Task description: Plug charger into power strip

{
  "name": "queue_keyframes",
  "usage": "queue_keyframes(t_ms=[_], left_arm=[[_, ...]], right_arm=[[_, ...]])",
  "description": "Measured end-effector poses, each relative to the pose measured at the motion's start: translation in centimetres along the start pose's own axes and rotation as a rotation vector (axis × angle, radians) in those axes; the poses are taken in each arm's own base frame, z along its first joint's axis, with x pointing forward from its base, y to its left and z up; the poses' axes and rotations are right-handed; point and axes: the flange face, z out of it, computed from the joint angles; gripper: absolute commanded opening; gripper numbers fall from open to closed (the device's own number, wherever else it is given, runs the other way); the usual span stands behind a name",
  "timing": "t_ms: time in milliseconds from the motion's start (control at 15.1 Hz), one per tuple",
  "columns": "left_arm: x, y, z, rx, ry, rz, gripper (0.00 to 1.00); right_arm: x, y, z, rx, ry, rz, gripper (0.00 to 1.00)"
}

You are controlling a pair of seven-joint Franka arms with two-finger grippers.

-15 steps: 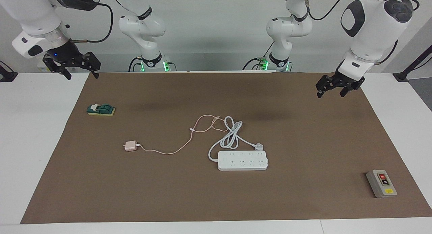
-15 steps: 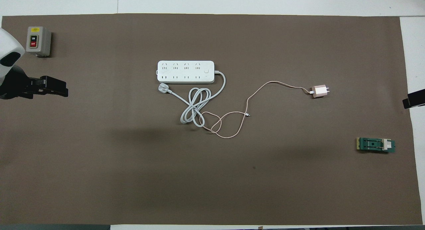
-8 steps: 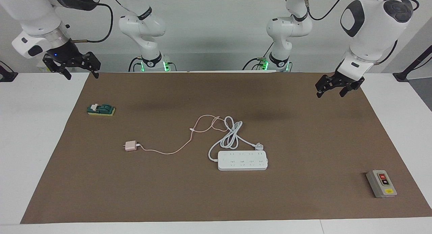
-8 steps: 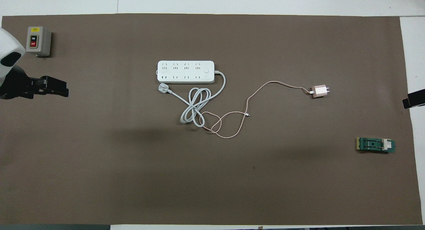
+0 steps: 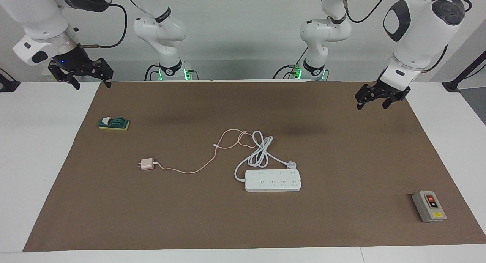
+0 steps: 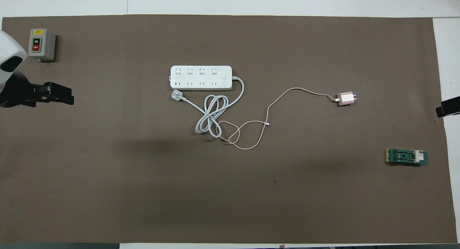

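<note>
Nothing has changed: left gripper (image 5: 372, 102) and right gripper (image 5: 86, 80) stay raised, fingers apparently released. The charger (image 5: 147, 164) lies unplugged, apart from the power strip (image 5: 273, 180), toward the right arm's end.

"ON" and "OFF" on the grey switch box (image 6: 41, 45) buttons.

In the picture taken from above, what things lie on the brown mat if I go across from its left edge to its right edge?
Grey button box → power strip → pink charger → green switch block.
</note>
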Motion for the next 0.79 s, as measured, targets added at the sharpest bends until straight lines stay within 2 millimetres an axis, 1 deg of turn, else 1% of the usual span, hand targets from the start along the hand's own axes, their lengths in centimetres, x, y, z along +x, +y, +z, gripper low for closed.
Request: queue_keyframes(t_ms=[264, 463, 595, 793], left_arm=[[0.0, 0.0, 0.0, 0.0, 0.0, 0.0, 1.0], [0.0, 0.3, 0.0, 0.0, 0.001, 0.006, 1.0], [0.0, 0.4, 0.0, 0.0, 0.001, 0.007, 1.0], [0.0, 0.6, 0.0, 0.0, 0.0, 0.01, 1.0]], right_arm=[[0.1, 0.0, 0.1, -0.001, 0.006, 0.03, 1.0], [0.5, -0.4, 0.9, 0.004, -0.005, 0.174, 1.0], [1.3, -1.2, 2.0, 0.011, -0.011, 0.284, 1.0], [3.1, -2.3, 4.7, 0.059, -0.05, 0.423, 1.0]])
